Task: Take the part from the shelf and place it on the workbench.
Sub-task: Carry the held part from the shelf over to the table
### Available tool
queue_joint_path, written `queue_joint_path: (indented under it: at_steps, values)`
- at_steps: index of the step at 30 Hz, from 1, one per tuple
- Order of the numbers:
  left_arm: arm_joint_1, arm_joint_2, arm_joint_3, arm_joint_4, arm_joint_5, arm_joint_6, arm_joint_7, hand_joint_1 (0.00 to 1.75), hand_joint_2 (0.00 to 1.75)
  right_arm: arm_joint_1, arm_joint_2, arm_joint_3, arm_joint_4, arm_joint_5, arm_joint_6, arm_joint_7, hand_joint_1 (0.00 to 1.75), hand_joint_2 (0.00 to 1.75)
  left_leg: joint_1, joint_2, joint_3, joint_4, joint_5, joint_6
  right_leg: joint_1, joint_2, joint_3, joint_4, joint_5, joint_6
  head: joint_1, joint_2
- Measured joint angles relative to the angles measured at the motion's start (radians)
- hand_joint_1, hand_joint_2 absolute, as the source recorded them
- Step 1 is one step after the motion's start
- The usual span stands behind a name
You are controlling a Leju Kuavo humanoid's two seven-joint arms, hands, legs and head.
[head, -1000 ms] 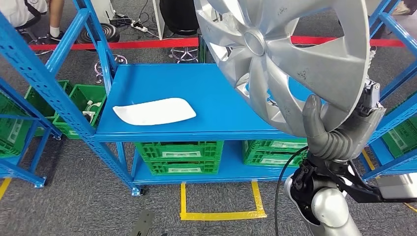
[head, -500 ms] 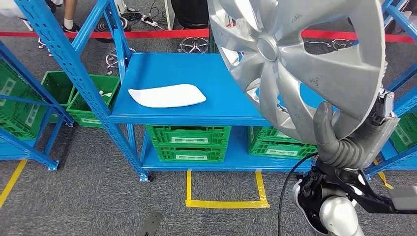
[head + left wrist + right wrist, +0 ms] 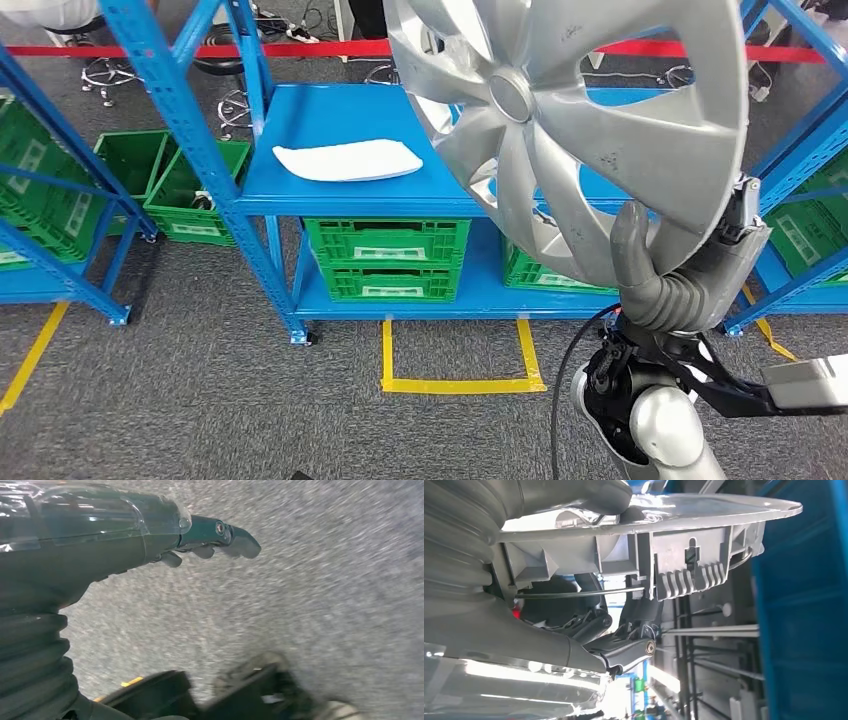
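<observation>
Blue shelf (image 3: 340, 130) w/ white tray (image 3: 348, 160) ahead; right hand (image 3: 665, 285) clamped on hubcap (image 3: 570, 130) rim. Left hand (image 3: 220, 537) hangs, grip can't tell. Risk: edge-only hold, hubcap may slip.

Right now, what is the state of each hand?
Left hand: holds nothing; open or closed cannot be told.
Right hand: holding the silver wheel cover by its rim.

My right hand (image 3: 680, 285) grips a big silver hubcap (image 3: 580, 130) by its lower rim, thumb across the face. It stands nearly upright, spoked front toward me, raised before the blue shelf (image 3: 330, 120).
</observation>
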Motion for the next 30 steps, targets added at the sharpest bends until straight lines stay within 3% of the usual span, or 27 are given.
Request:
queue_joint_path:
  at_steps: [1, 2, 5, 6, 7, 8, 10, 12, 14, 16, 17, 20, 21, 22, 23, 25, 27, 28, 30]
  values:
    - [0.002, 0.002, -0.006, 0.001, -0.004, -0.004, 0.008, 0.0, 1.75, -0.003, 0.001, 0.003, 0.001, -0.001, 0.0, -0.002, 1.75, 1.75, 0.0, 0.001, -0.008, 0.0, 0.01, 0.011, -0.002, 0.002, -0.004, 0.006, -0.013, 0.005, 0.002, 0.0]
    - [0.002, 0.002, -0.01, 0.003, -0.008, -0.006, 0.014, 0.0, 1.75, -0.005, 0.002, 0.006, 0.003, -0.003, 0.0, -0.003, 1.75, 1.75, 0.001, 0.001, -0.018, -0.001, 0.021, 0.02, -0.003, 0.005, -0.011, 0.029, -0.047, 0.01, 0.005, 0.0]
    - [0.003, 0.004, -0.018, 0.005, -0.013, -0.007, 0.024, 0.0, 1.75, -0.008, 0.003, 0.015, 0.008, -0.004, 0.0, -0.01, 1.75, 1.75, -0.002, 0.002, -0.06, -0.001, 0.058, 0.034, -0.004, 0.01, -0.034, 0.191, -0.199, 0.018, 0.021, 0.0]
    - [0.003, 0.004, -0.021, 0.006, -0.015, -0.007, 0.026, 0.0, 1.75, -0.009, 0.003, 0.018, 0.01, -0.006, 0.0, -0.013, 1.75, 1.75, -0.005, 0.003, -0.075, 0.0, 0.069, 0.036, -0.003, 0.01, -0.033, 0.24, -0.219, 0.017, 0.026, 0.0]
    - [0.003, 0.005, -0.024, 0.007, -0.016, -0.007, 0.028, 0.0, 1.75, -0.01, 0.003, 0.022, 0.012, -0.007, 0.0, -0.015, 1.75, 1.75, -0.009, 0.005, -0.09, 0.001, 0.081, 0.036, -0.002, 0.011, -0.023, 0.264, -0.216, 0.014, 0.031, 0.0]
    - [0.004, 0.006, -0.028, 0.008, -0.016, -0.007, 0.029, 0.0, 1.75, -0.01, 0.003, 0.026, 0.013, -0.008, 0.0, -0.017, 1.75, 1.75, -0.013, 0.007, -0.105, 0.001, 0.092, 0.037, 0.0, 0.012, 0.002, 0.256, -0.194, 0.007, 0.034, 0.0]
    - [0.004, 0.006, -0.035, 0.009, -0.017, -0.007, 0.029, 0.0, 1.75, -0.013, 0.003, 0.031, 0.014, -0.01, 0.0, -0.017, 1.75, 1.75, -0.02, 0.011, -0.128, 0.001, 0.114, 0.037, 0.011, 0.015, 0.094, 0.148, -0.148, -0.018, 0.038, 0.0]
    - [0.003, 0.004, -0.039, 0.01, -0.017, -0.007, 0.029, 0.0, 1.75, -0.02, 0.004, 0.037, 0.013, -0.01, 0.0, -0.017, 1.75, 1.75, -0.026, 0.016, -0.143, 0.001, 0.133, 0.032, 0.025, 0.018, 0.196, -0.003, -0.149, -0.041, 0.037, 0.0]
    - [0.003, 0.003, -0.04, 0.011, -0.018, -0.007, 0.029, 0.0, 1.75, -0.025, 0.004, 0.042, 0.013, -0.01, 0.0, -0.019, 1.75, 1.75, -0.026, 0.022, -0.151, -0.004, 0.155, 0.023, 0.034, 0.02, 0.233, -0.074, -0.157, -0.047, 0.035, 0.0]
    - [0.003, 0.003, -0.041, 0.013, -0.018, -0.007, 0.03, 0.0, 1.75, -0.025, 0.004, 0.047, 0.014, -0.01, 0.0, -0.02, 1.75, 1.75, -0.022, 0.021, -0.159, -0.004, 0.157, 0.012, 0.033, 0.018, 0.222, -0.087, -0.133, -0.049, 0.036, 0.0]
    - [0.003, 0.004, -0.041, 0.013, -0.018, -0.007, 0.03, 0.0, 1.75, -0.025, 0.004, 0.049, 0.015, -0.01, 0.0, -0.02, 1.75, 1.75, -0.021, 0.016, -0.166, 0.01, 0.132, 0.006, 0.031, 0.015, 0.213, -0.092, -0.119, -0.053, 0.035, 0.0]
    - [0.002, 0.006, -0.042, 0.014, -0.02, -0.006, 0.034, 0.0, 1.75, -0.025, 0.006, 0.053, 0.019, -0.011, 0.0, -0.02, 1.75, 1.75, -0.015, -0.001, -0.198, 0.158, -0.016, -0.011, 0.027, 0.007, 0.168, -0.09, -0.082, -0.061, 0.018, 0.0]
    - [0.001, 0.006, -0.044, 0.014, -0.021, -0.003, 0.039, 0.0, 1.75, -0.025, 0.007, 0.054, 0.02, -0.011, 0.0, -0.021, 1.75, 1.75, -0.013, -0.002, -0.204, 0.217, -0.04, -0.016, 0.027, 0.005, 0.149, -0.084, -0.071, -0.059, 0.013, 0.0]
    - [0.001, 0.006, -0.047, 0.014, -0.023, 0.001, 0.045, 0.0, 1.75, -0.025, 0.008, 0.055, 0.021, -0.012, 0.0, -0.022, 1.75, 1.75, -0.011, -0.002, -0.201, 0.257, -0.037, -0.02, 0.026, 0.004, 0.128, -0.077, -0.061, -0.057, 0.01, 0.0]
    - [0.001, 0.007, -0.05, 0.014, -0.026, 0.007, 0.053, 0.0, 1.75, -0.025, 0.008, 0.055, 0.022, -0.013, 0.0, -0.023, 1.75, 1.75, -0.009, -0.002, -0.186, 0.271, -0.012, -0.024, 0.025, 0.002, 0.107, -0.068, -0.051, -0.055, 0.008, 0.0]
    - [0.001, 0.008, -0.056, 0.014, -0.032, 0.017, 0.066, 0.0, 1.75, -0.026, 0.008, 0.057, 0.021, -0.014, 0.0, -0.026, 1.75, 1.75, -0.003, 0.0, -0.109, 0.207, 0.038, -0.03, 0.021, 0.0, 0.065, -0.044, -0.038, -0.046, 0.003, 0.0]
    - [0.0, 0.01, -0.061, 0.015, -0.038, 0.025, 0.075, 0.0, 1.75, -0.028, 0.008, 0.058, 0.02, -0.014, 0.0, -0.032, 1.75, 1.75, 0.0, 0.0, -0.006, 0.072, 0.02, -0.027, 0.021, -0.001, 0.033, -0.016, -0.029, -0.035, -0.002, 0.0]
    - [0.0, 0.011, -0.063, 0.015, -0.04, 0.027, 0.077, 0.0, 1.75, -0.029, 0.008, 0.059, 0.019, -0.014, 0.0, -0.036, 1.75, 1.75, 0.0, 0.0, 0.024, 0.023, -0.001, -0.022, 0.021, -0.002, 0.023, -0.006, -0.023, -0.03, -0.004, 0.0]
    - [0.001, 0.014, -0.065, 0.015, -0.041, 0.031, 0.079, 0.0, 1.75, -0.034, 0.008, 0.063, 0.019, -0.014, 0.0, -0.043, 1.75, 1.75, -0.003, -0.002, 0.031, -0.011, -0.014, -0.003, 0.021, -0.003, 0.011, -0.001, -0.007, -0.02, -0.002, 0.0]
